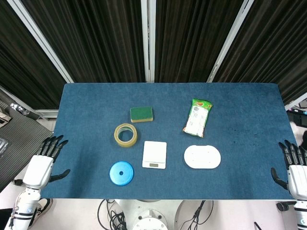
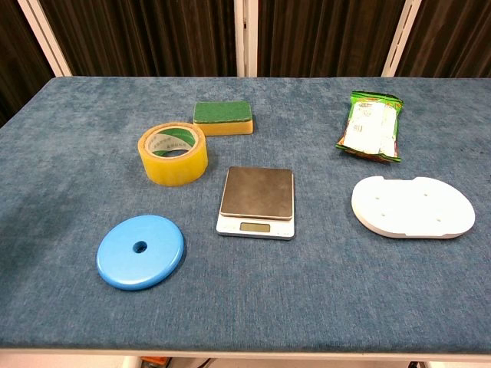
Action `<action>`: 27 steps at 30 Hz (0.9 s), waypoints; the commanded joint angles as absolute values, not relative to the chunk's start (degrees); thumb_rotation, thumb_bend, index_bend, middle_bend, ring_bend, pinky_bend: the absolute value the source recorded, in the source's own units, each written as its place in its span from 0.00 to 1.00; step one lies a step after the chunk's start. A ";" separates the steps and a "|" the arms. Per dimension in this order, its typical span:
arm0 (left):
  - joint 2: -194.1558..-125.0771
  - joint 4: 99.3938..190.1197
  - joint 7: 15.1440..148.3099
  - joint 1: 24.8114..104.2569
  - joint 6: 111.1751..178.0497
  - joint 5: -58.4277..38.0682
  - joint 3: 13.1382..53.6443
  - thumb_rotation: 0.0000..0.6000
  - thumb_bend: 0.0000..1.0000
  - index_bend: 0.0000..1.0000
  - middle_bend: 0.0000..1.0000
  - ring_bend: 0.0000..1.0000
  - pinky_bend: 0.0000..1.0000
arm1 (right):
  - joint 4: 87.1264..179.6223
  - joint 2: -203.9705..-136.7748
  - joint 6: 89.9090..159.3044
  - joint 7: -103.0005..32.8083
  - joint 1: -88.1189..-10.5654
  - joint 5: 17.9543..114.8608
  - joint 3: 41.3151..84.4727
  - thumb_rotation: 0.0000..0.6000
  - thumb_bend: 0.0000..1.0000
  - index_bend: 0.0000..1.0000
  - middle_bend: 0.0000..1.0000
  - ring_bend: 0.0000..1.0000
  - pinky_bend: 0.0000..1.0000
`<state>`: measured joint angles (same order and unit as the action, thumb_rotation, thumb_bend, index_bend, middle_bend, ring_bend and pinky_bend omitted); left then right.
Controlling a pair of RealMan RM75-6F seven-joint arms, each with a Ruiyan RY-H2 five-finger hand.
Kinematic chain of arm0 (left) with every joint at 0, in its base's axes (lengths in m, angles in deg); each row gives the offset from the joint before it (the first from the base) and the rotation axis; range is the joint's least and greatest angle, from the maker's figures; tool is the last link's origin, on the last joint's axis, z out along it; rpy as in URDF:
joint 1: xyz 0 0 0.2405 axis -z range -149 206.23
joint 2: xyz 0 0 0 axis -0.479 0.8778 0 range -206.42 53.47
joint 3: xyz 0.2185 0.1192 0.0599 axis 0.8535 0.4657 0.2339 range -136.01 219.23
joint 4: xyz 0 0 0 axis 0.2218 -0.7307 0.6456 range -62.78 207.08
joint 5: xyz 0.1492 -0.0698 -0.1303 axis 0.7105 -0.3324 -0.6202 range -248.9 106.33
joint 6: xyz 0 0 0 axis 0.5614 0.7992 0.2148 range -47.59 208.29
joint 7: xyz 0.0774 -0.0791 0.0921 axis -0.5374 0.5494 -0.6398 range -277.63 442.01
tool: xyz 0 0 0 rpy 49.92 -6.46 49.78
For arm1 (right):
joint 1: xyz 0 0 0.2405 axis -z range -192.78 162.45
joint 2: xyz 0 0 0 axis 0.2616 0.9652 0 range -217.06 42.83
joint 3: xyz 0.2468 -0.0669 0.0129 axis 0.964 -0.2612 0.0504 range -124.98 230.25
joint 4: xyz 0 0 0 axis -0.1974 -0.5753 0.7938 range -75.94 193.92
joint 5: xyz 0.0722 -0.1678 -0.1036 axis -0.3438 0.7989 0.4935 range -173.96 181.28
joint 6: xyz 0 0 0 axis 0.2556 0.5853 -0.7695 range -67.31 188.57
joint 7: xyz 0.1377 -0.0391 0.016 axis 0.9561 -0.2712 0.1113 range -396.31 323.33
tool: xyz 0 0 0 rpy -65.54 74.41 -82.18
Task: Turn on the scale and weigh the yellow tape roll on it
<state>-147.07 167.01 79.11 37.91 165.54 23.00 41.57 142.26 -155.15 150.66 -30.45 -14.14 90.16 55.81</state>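
The yellow tape roll lies flat on the blue table, just left of and behind the small white scale. The scale's metal platter is bare and its display sits at the front edge. My left hand hovers off the table's left front corner, fingers spread, holding nothing. My right hand is at the right front corner, also with fingers spread and nothing in it. Neither hand shows in the chest view.
A blue disc with a centre hole lies in front of the tape. A green sponge sits behind it. A green snack packet and a white oval plate lie right of the scale.
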 commanded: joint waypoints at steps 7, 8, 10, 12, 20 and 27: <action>-147.83 170.76 77.81 42.75 158.81 28.47 43.62 1.00 0.19 0.13 0.04 0.00 0.00 | 142.71 -154.49 150.89 -30.06 -13.88 89.37 56.42 1.00 0.30 0.00 0.00 0.00 0.00; -148.43 171.14 77.65 43.64 157.47 29.01 43.80 1.00 0.21 0.13 0.04 0.00 0.00 | 142.63 -154.55 150.76 -29.98 -13.95 89.26 56.51 1.00 0.30 0.00 0.00 0.00 0.00; -149.64 171.62 77.76 44.86 155.93 29.53 43.76 1.00 0.21 0.13 0.04 0.00 0.00 | 142.55 -154.63 150.50 -29.94 -14.08 89.12 56.61 1.00 0.30 0.00 0.00 0.00 0.00; -151.17 172.30 78.98 46.20 154.52 29.97 43.63 1.00 0.21 0.13 0.04 0.00 0.00 | 142.61 -154.54 149.91 -29.65 -14.32 89.20 56.50 1.00 0.30 0.00 0.00 0.00 0.00; -157.10 171.37 81.55 52.07 147.16 31.21 43.77 1.00 0.21 0.12 0.12 0.00 0.00 | 142.84 -153.80 148.70 -27.34 -14.78 89.26 56.38 1.00 0.31 0.00 0.00 0.00 0.00; -163.55 169.33 81.95 55.13 142.77 31.24 44.94 1.00 0.31 0.07 0.20 0.00 0.00 | 141.91 -153.89 149.05 -26.37 -14.24 88.91 56.26 1.00 0.31 0.00 0.00 0.00 0.00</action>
<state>-162.16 170.07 81.69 54.28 143.79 31.11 44.42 142.00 -153.85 149.03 -26.46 -14.30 88.97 56.29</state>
